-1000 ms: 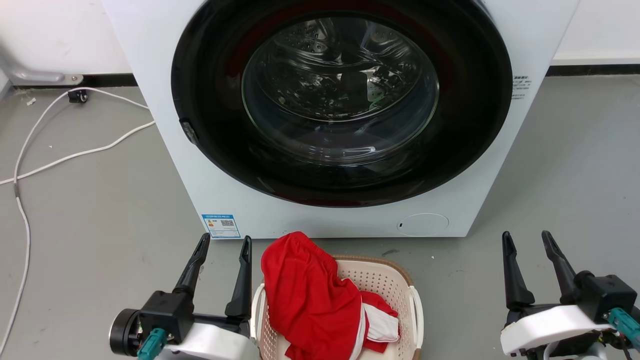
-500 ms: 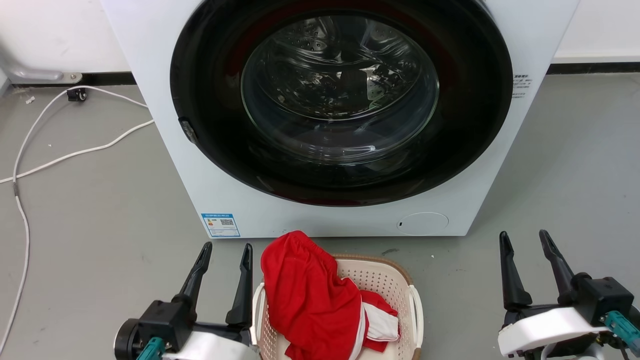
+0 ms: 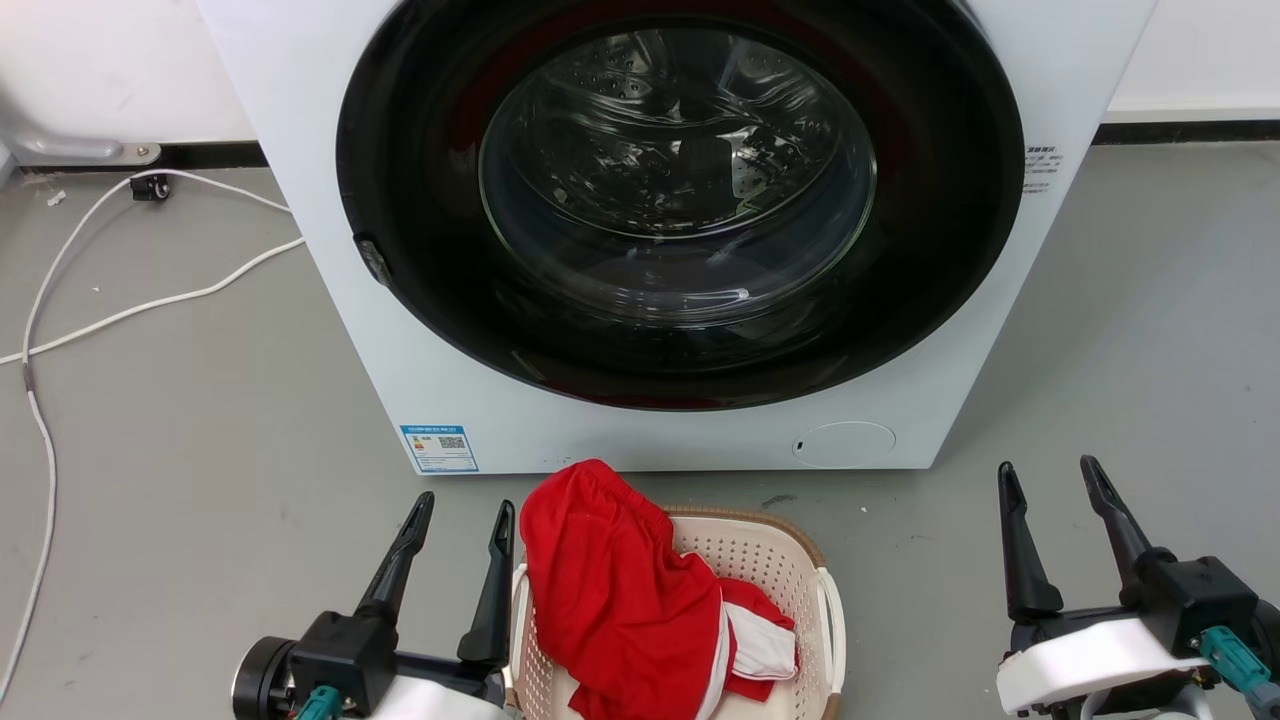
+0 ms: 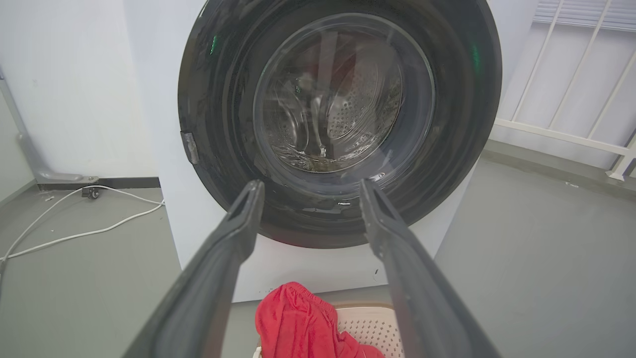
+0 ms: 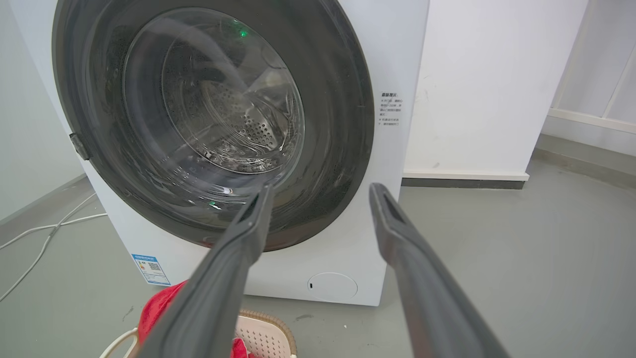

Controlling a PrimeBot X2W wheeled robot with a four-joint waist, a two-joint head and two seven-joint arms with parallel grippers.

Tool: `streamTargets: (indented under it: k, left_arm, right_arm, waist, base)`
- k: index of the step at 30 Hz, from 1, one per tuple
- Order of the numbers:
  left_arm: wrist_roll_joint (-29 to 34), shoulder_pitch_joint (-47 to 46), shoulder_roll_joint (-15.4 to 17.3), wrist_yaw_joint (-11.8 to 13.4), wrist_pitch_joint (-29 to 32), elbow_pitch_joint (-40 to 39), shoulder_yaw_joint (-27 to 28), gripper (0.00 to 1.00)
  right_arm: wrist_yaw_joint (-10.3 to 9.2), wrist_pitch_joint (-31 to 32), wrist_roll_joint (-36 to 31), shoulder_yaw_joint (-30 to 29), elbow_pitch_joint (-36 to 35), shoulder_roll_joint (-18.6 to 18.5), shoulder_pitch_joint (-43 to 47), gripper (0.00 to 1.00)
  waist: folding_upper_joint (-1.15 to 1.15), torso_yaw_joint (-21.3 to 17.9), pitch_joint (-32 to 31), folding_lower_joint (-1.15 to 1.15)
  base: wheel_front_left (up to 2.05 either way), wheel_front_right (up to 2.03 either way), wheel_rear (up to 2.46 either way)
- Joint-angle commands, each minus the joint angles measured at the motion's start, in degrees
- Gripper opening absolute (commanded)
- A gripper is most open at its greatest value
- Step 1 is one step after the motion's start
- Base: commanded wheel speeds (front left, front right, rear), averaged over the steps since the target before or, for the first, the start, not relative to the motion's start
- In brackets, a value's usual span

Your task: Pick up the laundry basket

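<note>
The laundry basket (image 3: 760,560), cream-white and perforated with a brown woven rim and white side handles, stands on the floor before the washer, cut off by the bottom edge of the head view. A red garment (image 3: 610,590) drapes over its left half. My left gripper (image 3: 462,512) is open just left of the basket, its right finger close to the left handle. My right gripper (image 3: 1047,474) is open well to the right, apart from the basket. The basket (image 4: 370,325) and garment (image 4: 293,323) show between the left fingers (image 4: 238,233). The basket's rim (image 5: 271,323) shows low in the right wrist view.
A white front-load washer (image 3: 560,420) with a shut round dark door (image 3: 680,190) stands directly behind the basket. White cables (image 3: 130,310) lie on the grey floor at the left. A white railing (image 4: 571,134) stands to the washer's right.
My left gripper has drawn back toward the bottom edge and shifted slightly right, nearer the basket's left handle. The right gripper has hardly moved. The basket and garment are still.
</note>
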Motion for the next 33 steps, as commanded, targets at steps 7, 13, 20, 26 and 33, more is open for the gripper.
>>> streamTargets:
  k: [7,13,20,26,33]
  left_arm:
    - [2.7,0.6,-0.3,-0.6,-0.9,0.1,0.0,1.00]
    - [2.7,0.8,-0.4,-0.8,-0.9,0.3,0.3,1.00]
    - [2.0,0.5,-0.4,-0.8,-0.9,0.6,0.1,1.00]
    - [1.5,-0.2,-0.4,-0.7,-0.8,2.2,0.5,1.00]
    - [1.8,-4.8,-0.4,0.3,-0.8,7.9,1.5,1.00]
  right_arm:
    - [-0.02,-0.7,-1.8,0.0,-0.3,-0.2,0.1,1.00]
    - [-0.02,-0.7,-1.4,0.0,-0.2,-0.2,0.1,1.00]
    - [-0.02,-0.7,-1.2,0.0,-0.1,-0.2,-0.2,1.00]
    - [-0.02,-0.7,-1.1,-0.3,0.3,-0.2,-1.0,1.00]
    - [-0.02,-0.7,-2.4,-1.0,2.9,-0.2,-5.2,1.00]
  waist:
    - [0.00,0.1,0.1,0.00]
    - [0.00,0.2,0.0,0.00]
    - [0.00,0.2,0.3,0.00]
    - [0.00,-0.1,2.3,0.00]
    - [0.00,-1.0,10.2,0.00]
  base:
    - [0.00,0.00,0.00]
    - [0.00,0.00,0.00]
    - [0.00,0.00,0.00]
    - [0.00,0.00,0.00]
    - [0.00,0.00,0.00]
